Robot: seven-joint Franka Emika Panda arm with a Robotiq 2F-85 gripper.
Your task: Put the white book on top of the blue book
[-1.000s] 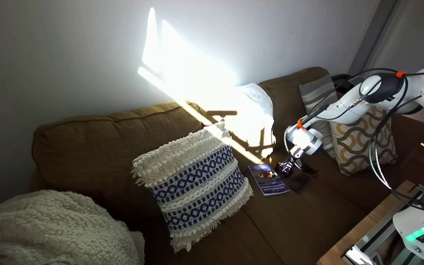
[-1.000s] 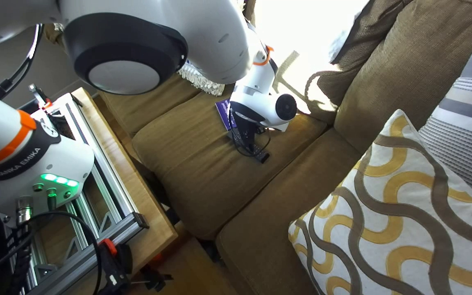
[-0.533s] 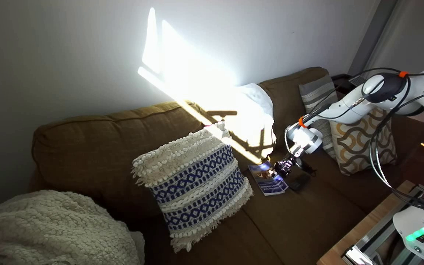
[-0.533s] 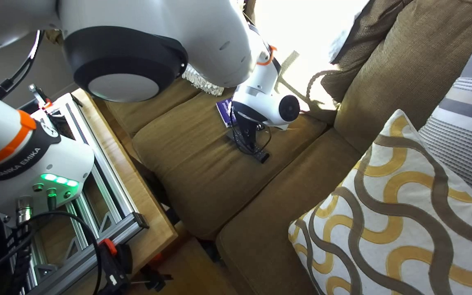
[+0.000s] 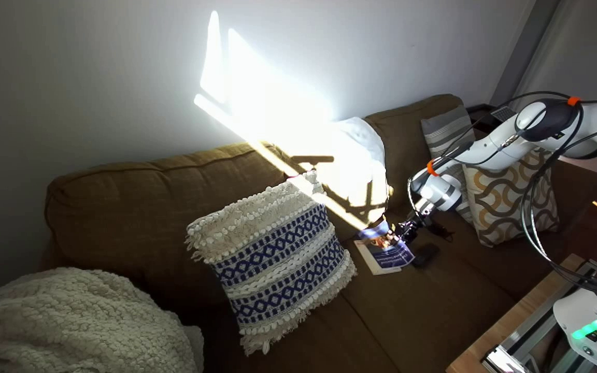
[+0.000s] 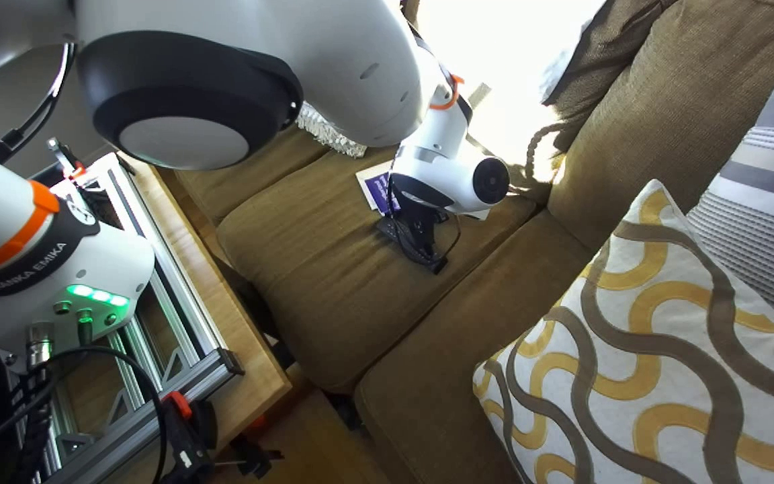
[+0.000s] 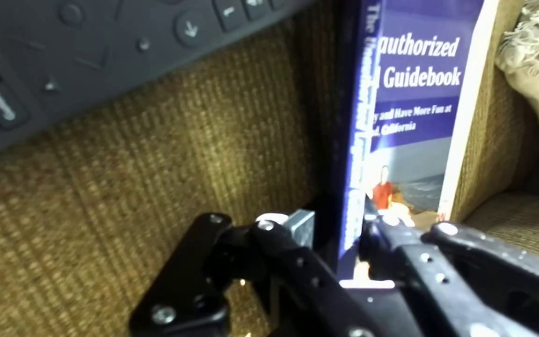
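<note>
- The thin, plain cream white book (image 7: 470, 93) lies on the sofa seat (image 6: 306, 269), partly covered by the blue book (image 7: 414, 107); you see it as a pale margin on the side toward the fringed cushion (image 5: 278, 259).
- The blue book overlaps it off-centre, its glossy cover printed with white lettering and a photo; whether the covers touch, you can't tell.
- Your gripper (image 7: 337, 220) has the blue book pinched at its spine edge, black jointed linkages either side.
- Just beside it you have a keypad (image 7: 110, 56) in matte dark plastic with raised keys.
- The seat under you is brown ribbed fabric.
- Near the books, the fringed cushion is knitted in blue diamonds and cream tufts.
- Well apart sit a nubbly cream blanket (image 5: 70, 321) and a flat-woven swirl-patterned cushion (image 6: 629, 376).
</note>
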